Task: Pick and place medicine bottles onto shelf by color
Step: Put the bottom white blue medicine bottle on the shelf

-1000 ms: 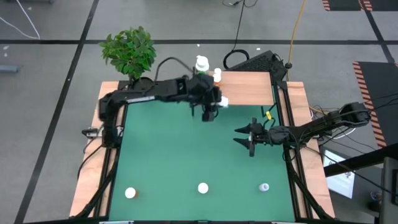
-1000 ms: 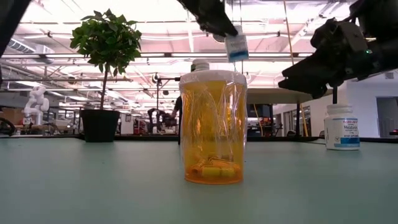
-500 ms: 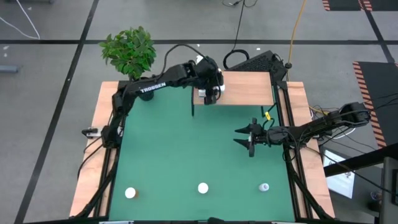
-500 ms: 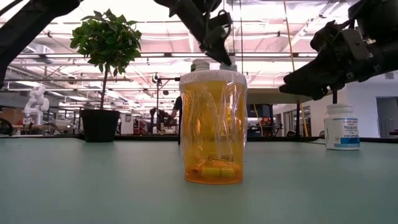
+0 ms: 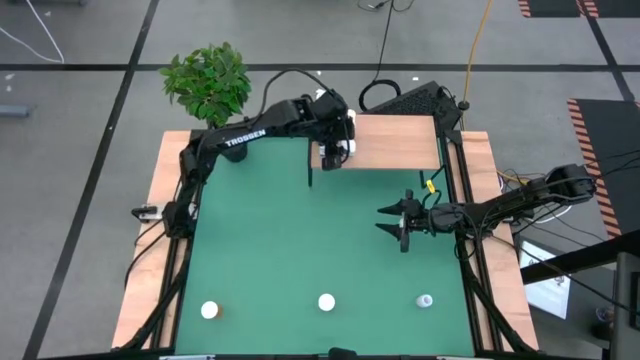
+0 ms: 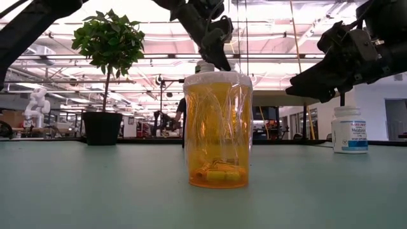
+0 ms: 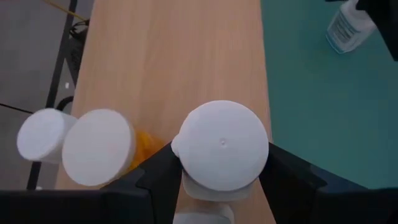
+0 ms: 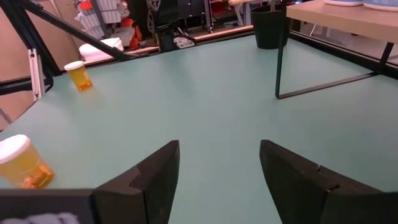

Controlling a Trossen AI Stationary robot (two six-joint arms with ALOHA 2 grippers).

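My left gripper [image 5: 335, 152] is over the left end of the light-brown shelf [image 5: 400, 142], shut on a white-capped bottle [image 7: 224, 146]. Next to it on the shelf [image 7: 174, 56] stand an orange bottle with a white cap [image 7: 98, 147] and a white-capped bottle [image 7: 40, 134]. My right gripper [image 5: 400, 225] hangs open and empty over the green mat's right side, its fingers wide apart in its wrist view [image 8: 219, 162]. Three more bottles stand near the mat's near edge: an orange one at the left [image 5: 209, 310], an orange one in the middle [image 5: 327, 302] and a white one with a blue label [image 5: 425, 300]. My left gripper pinches the bottle between its two fingers [image 7: 158, 171], which lie on opposite sides of the body just under the white cap [image 7: 205, 193]. The fingers come from above, pointing down. The bottle is upright over the shelf's edge toward the mat. Whether its base rests on the board is hidden.
A potted plant [image 5: 208, 82] stands at the far left corner. The shelf's thin dark legs [image 8: 278, 62] reach down to the mat. Wooden side rails [image 5: 150, 250] run along both sides. The mat's middle [image 5: 300, 240] is open room.
My left gripper has carried the white-capped bottle from above the mat toward the far edge to the shelf's left end, and has come down there. The move was made mostly in the first half second. My right arm has kept still.
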